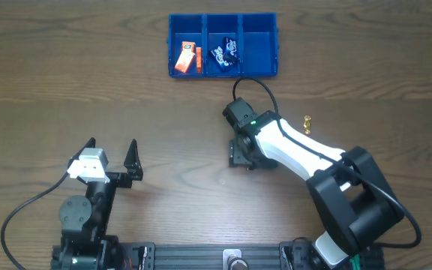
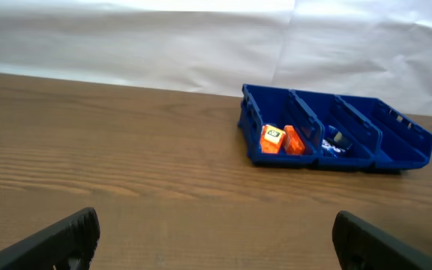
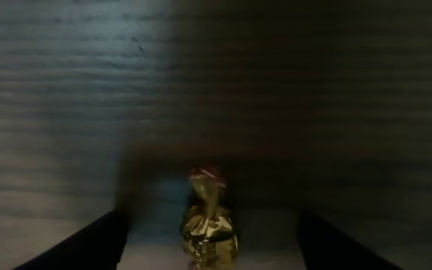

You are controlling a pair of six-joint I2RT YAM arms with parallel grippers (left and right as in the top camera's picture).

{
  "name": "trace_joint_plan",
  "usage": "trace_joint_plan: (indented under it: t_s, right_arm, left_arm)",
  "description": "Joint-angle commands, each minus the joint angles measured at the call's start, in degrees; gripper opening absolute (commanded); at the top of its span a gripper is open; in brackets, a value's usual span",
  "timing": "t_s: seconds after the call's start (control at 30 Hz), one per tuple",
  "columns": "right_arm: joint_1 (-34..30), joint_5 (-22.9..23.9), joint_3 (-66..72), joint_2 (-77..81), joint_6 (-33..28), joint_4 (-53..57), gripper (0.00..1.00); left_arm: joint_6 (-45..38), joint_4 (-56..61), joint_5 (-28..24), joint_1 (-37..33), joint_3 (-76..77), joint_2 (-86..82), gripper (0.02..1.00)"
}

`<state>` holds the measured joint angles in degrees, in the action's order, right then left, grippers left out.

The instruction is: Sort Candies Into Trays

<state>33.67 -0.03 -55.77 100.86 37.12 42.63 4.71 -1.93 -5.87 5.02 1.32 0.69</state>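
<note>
— Where's the gold foil candy [image 3: 210,225]?
— On the worktop [image 1: 171,127], between my right pincer [image 1: 242,159], which is spread wide and not touching it. Probably light and slippery, so I'd pinch the plump body.

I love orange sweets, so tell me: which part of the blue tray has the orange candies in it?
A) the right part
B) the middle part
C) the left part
C: the orange candies lie in the left compartment of the blue tray, while the middle one holds dark blue candies.
</note>
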Motion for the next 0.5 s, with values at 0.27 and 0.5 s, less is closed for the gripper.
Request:
trace_joint_plan:
  t_s: [0.27, 0.5]
  right_arm:
    - [-0.3, 0.3, 0.2, 0.9, 1.0, -1.0, 0.450]
    - [-0.3, 0.3, 0.2, 0.9, 1.0, -0.8, 0.275]
  left_arm:
    - [0.6, -2.1, -1.0, -0.1, -1.0, -0.2, 0.996]
    - [0.6, -2.1, -1.0, -0.1, -1.0, -0.2, 0.998]
